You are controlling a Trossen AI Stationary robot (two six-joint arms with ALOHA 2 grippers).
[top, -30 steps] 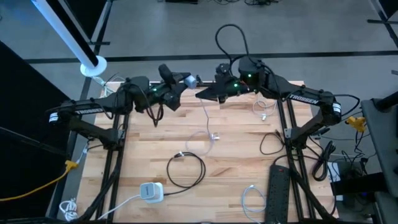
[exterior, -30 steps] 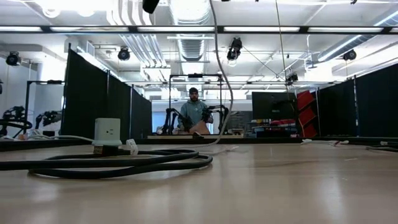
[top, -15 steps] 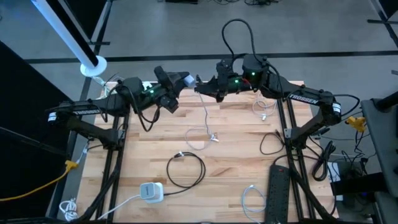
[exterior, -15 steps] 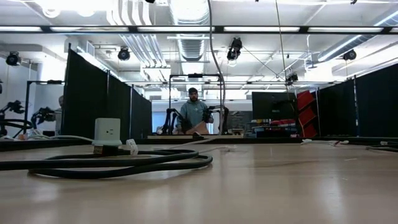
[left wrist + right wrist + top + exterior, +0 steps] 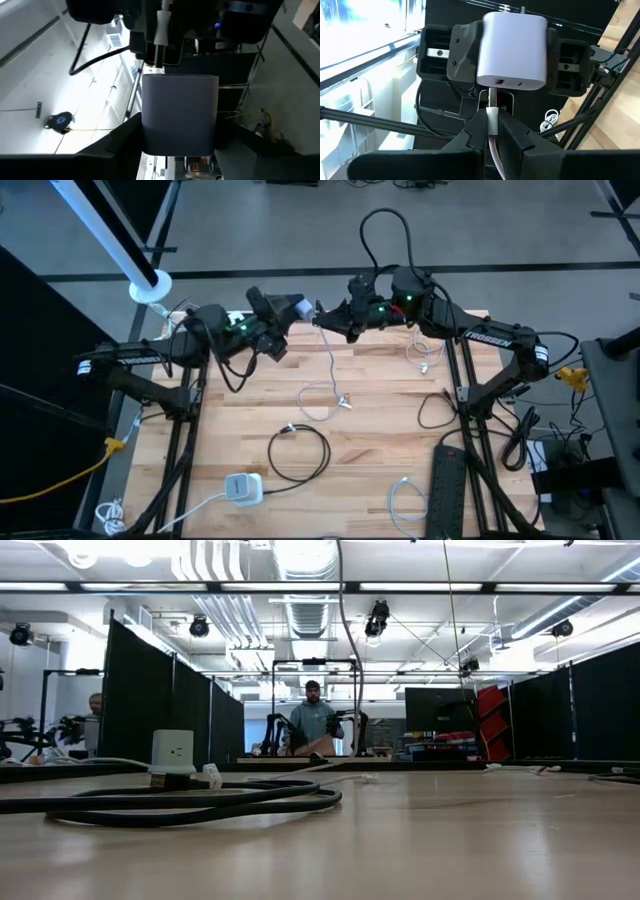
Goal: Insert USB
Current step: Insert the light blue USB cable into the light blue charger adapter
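A white charger block (image 5: 512,50) is held above the table's far edge by my left gripper (image 5: 290,312), which is shut on it. In the left wrist view the block (image 5: 180,115) fills the middle. My right gripper (image 5: 328,322) faces it from the right, shut on the white USB plug (image 5: 492,116). The plug's metal tip (image 5: 492,96) reaches the block's port face (image 5: 507,82); how far in it sits cannot be told. The white cable (image 5: 331,365) hangs from the plug, and its other end (image 5: 345,402) lies on the table. My left gripper pinches the charger block between its two fingers (image 5: 462,50), one on each side wall (image 5: 482,50), coming level from the table's left. The block is lifted clear, port face turned toward the right gripper. My right gripper pinches the USB plug's white body (image 5: 492,122) between its two fingertips (image 5: 476,131), coming roughly level from the table's right, fingers lying along the plug. The plug points at the block, lifted clear, and the cable hangs slack below.
On the table lie a black cable loop (image 5: 300,450), a second white adaptor (image 5: 243,488) with its cord, a black power strip (image 5: 447,490) and loose white cables (image 5: 405,500) (image 5: 425,355). A person (image 5: 312,720) stands in the room beyond.
My right gripper has moved up and toward the far-left, bringing the plug up to the charger block. My left gripper has moved up slightly. The hanging cable has been pulled a little higher.
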